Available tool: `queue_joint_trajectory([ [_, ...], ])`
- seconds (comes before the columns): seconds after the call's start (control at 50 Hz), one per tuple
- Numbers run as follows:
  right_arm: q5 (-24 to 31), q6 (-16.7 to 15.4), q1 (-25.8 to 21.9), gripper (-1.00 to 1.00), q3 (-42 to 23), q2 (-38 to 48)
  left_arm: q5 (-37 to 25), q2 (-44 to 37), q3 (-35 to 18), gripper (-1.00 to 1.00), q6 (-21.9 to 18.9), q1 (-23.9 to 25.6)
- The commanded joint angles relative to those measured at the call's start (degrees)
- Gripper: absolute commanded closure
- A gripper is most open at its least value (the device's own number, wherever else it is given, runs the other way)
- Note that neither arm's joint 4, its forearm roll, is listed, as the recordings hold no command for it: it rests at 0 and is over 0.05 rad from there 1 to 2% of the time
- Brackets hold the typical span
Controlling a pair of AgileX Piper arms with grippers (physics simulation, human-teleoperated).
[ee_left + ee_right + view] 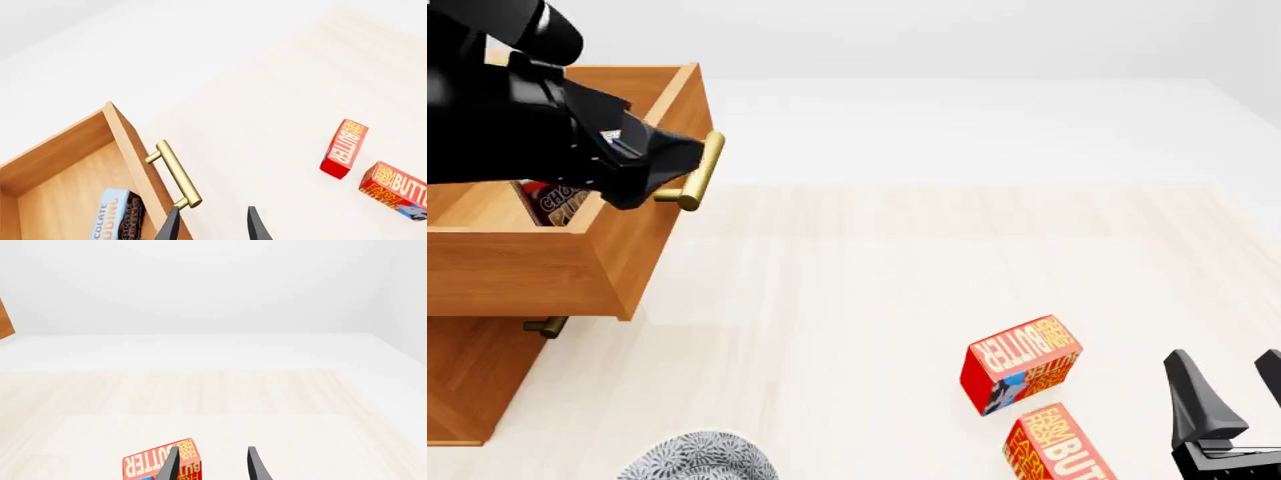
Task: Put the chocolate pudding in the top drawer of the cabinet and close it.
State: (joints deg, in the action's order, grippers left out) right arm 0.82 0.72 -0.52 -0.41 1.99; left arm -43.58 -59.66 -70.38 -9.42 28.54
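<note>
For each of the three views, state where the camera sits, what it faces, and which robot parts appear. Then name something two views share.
Front: above and behind the arms, facing the table; left arm at the top drawer, right gripper low.
Left wrist: behind the left gripper, facing the drawer's handle and chocolate pudding.
Right wrist: behind the right gripper, over one butter box.
Shared: front and left wrist both show the pudding and both butter boxes.

Pale wood-grain tabletop [868, 300] under soft, even light, backed by plain white wall [213, 285].
</note>
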Motion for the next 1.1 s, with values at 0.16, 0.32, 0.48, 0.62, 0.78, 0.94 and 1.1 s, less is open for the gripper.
queue_joint_trajectory([
  [0.16,-0.3,-0.2,0.1,-1.00,0.2,-0.4,1.7,-1.8,3.2,-1.00,2.9,5.1],
  [0.32,-0.3,-0.2,0.1,-1.00,0.2,-0.3,3.0,-2.2,5.9,-1.00,2.5,5.9],
  [0.48,-0.3,-0.2,0.1,-1.00,0.2,-0.3,4.4,-2.5,8.0,-1.00,4.0,7.4],
  [0.62,-0.3,-0.2,0.1,-1.00,0.2,-0.3,5.6,-2.7,9.9,-1.00,4.8,8.3],
  [0.78,-0.3,-0.2,0.1,-1.00,0.2,-0.4,7.3,-3.3,12.4,-1.00,6.0,9.6],
  [0.94,-0.3,-0.2,0.1,-1.00,0.2,-0.3,7.9,-3.7,13.3,-1.00,6.6,9.7],
  [1.1,-0.3,-0.2,0.2,-1.00,0.2,-0.3,9.4,-4.1,15.3,-1.00,7.4,9.7],
])
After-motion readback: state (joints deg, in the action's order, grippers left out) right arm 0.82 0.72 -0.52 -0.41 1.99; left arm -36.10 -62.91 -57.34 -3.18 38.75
